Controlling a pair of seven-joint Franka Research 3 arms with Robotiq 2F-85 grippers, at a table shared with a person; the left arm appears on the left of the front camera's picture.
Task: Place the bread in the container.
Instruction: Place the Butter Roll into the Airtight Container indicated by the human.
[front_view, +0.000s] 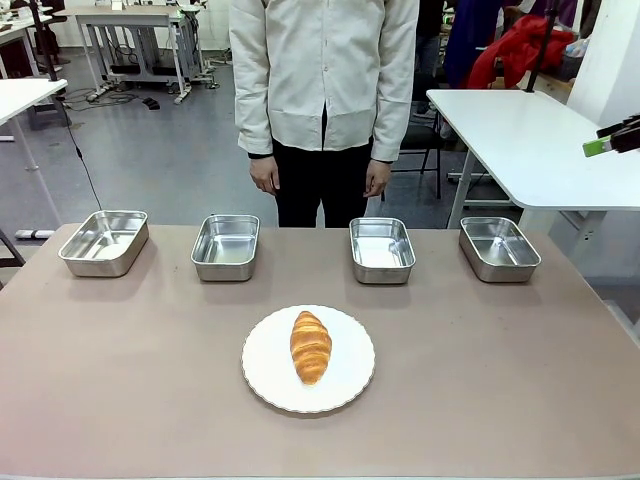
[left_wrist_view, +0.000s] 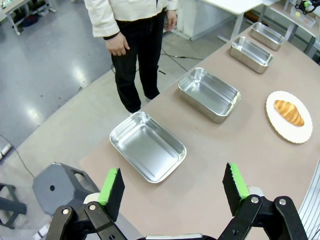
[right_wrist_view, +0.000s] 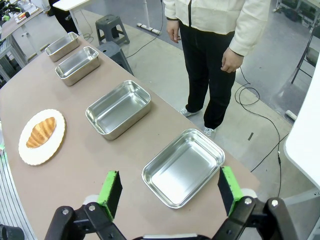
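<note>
Steel trays (front_view: 225, 272), four in row on table (front_view: 120, 380). Left gripper (left_wrist_view: 173, 185) spread wide, nothing between pads. Nearest tray (left_wrist_view: 148, 146) just ahead of jaws, slightly left of gap. Bread (left_wrist_view: 289, 112) well beyond, off to jaws' right, lying on plate (left_wrist_view: 290, 136), apart from every tray. Right gripper (right_wrist_view: 169, 190) released too, gripping nothing. End tray (right_wrist_view: 183, 167) straight ahead of its gap, bread far off to jaws' left. Person (front_view: 323, 90) stands at far side, arms down.
</note>
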